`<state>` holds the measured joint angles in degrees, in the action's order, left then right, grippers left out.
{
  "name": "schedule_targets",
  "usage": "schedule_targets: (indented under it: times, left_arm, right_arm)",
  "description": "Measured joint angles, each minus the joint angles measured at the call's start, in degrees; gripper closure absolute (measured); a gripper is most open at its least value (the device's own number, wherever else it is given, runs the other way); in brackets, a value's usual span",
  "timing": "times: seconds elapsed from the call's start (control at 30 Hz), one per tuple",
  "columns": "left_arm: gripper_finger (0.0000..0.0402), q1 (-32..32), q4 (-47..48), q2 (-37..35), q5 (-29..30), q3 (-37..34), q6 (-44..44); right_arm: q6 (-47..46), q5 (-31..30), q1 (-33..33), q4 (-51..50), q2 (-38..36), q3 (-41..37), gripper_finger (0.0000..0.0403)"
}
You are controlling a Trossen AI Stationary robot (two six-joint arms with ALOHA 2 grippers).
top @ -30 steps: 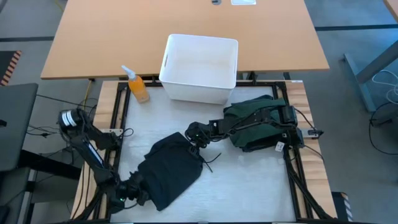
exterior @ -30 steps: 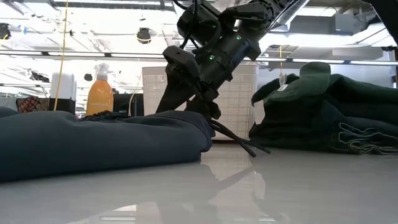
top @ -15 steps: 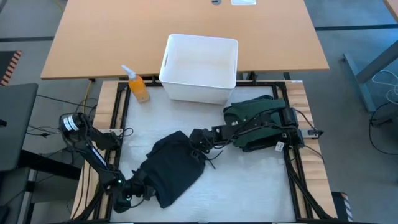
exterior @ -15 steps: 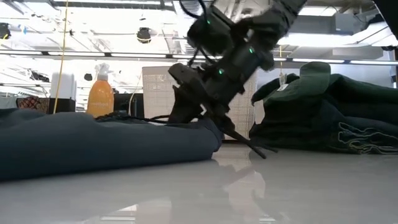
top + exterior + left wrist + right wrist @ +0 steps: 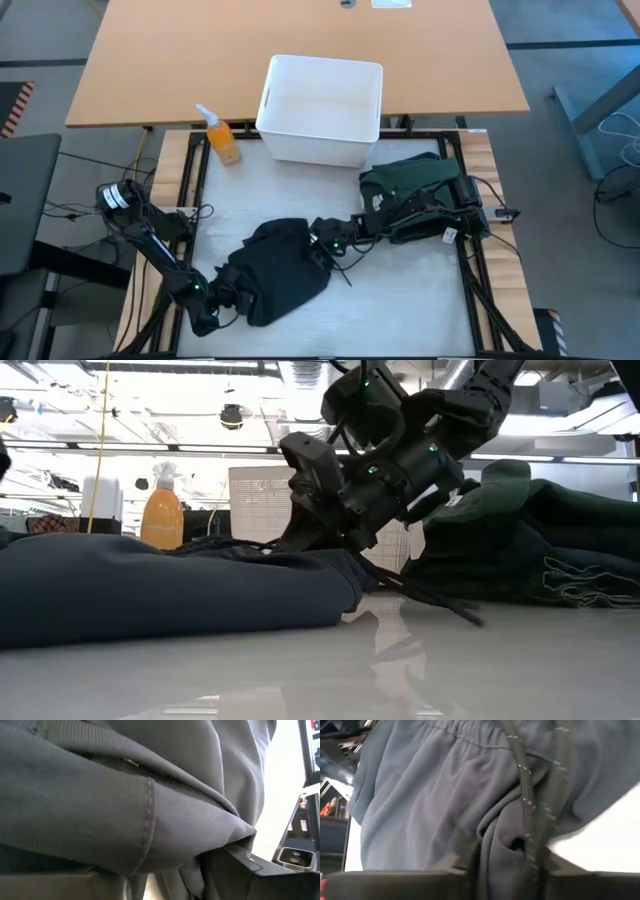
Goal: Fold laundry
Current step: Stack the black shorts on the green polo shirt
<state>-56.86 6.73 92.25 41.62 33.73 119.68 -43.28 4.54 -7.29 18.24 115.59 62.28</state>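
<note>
Working the black garment, which is lying bunched on the near-middle of the table, w/ the green pile sitting apart at the right and the white bin at the far edge.

We're reaching in from both ends. The left gripper is at the garment's near-left edge. Cloth is filling its wrist view, and it's a bit under half open, but we can't tell whether it's got hold of anything. The right gripper is at the far-right edge, by the gathered waistband and the drawstring. Cloth is bunching right in front of it, but we can't tell there either if it's gripping.

To do this step well, we're thinking:
- Confirm both holds before lifting, i.e. cloth is really pinched, not just draped.
- Take hem or waistband, not the cord alone, since it looks likely to slip and drag.
- Grab one layer per side if poss., or the heap is only going to move as a lump.
- Pull the two ends apart gently, low over the table, so the fabric is spreading flat.
- Keep clear of the green pile on the right.
</note>
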Motion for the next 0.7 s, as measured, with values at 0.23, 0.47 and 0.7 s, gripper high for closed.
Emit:
schedule_targets:
  times: [0.23, 0.47, 0.7]
  left_arm:
    - [0.0311, 4.4, -4.0, 0.2, -0.2, -0.2, -11.0]
    - [0.0393, 7.3, -9.8, -1.3, 8.5, -0.5, -24.3]
    - [0.0399, 8.3, -18.9, -11.7, 20.3, -0.3, -45.2]
  right_arm:
    - [3.4, 4.1, -0.6, 2.3, 0.0, 0.2, 0.0371]
    - [4.1, 17.8, 2.8, 0.7, -1.3, 6.4, 0.0365]
    - [13.1, 24.3, 6.3, -23.2, -13.0, 14.6, 0.0366]
